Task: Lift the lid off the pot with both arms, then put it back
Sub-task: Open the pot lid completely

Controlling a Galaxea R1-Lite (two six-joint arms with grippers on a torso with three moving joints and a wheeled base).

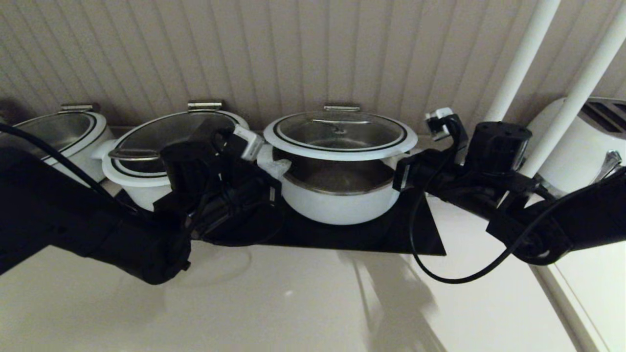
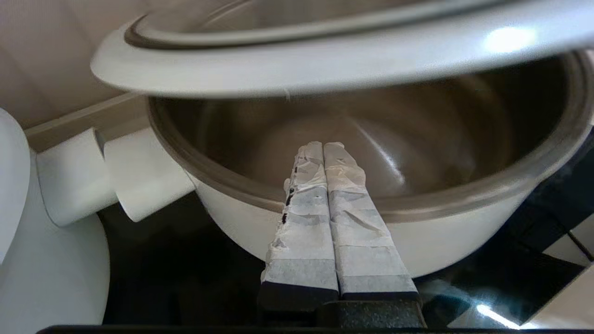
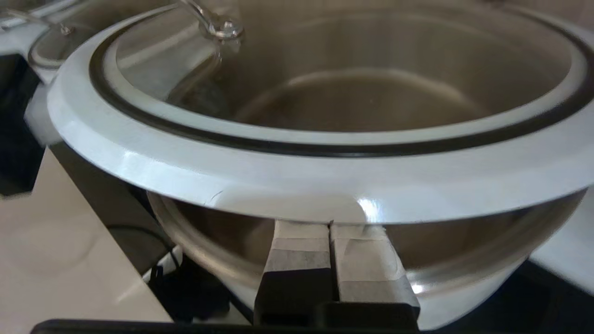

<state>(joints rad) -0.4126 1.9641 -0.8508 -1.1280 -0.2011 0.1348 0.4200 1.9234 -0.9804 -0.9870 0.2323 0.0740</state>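
Head view: lid [image 1: 340, 134] hangs tilted above the pot [image 1: 337, 195], propped only by the right gripper.
Left gripper [image 2: 325, 150] and right gripper [image 3: 330, 225] have their fingers pressed together, but only the right's sit under the rim.

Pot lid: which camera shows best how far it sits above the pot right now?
The head view: the whole lid shows above the pot, with a gap along the front. The left wrist view shows only the lid's rim from beneath, beyond the left gripper. The right wrist view shows its top, rim over the right gripper.
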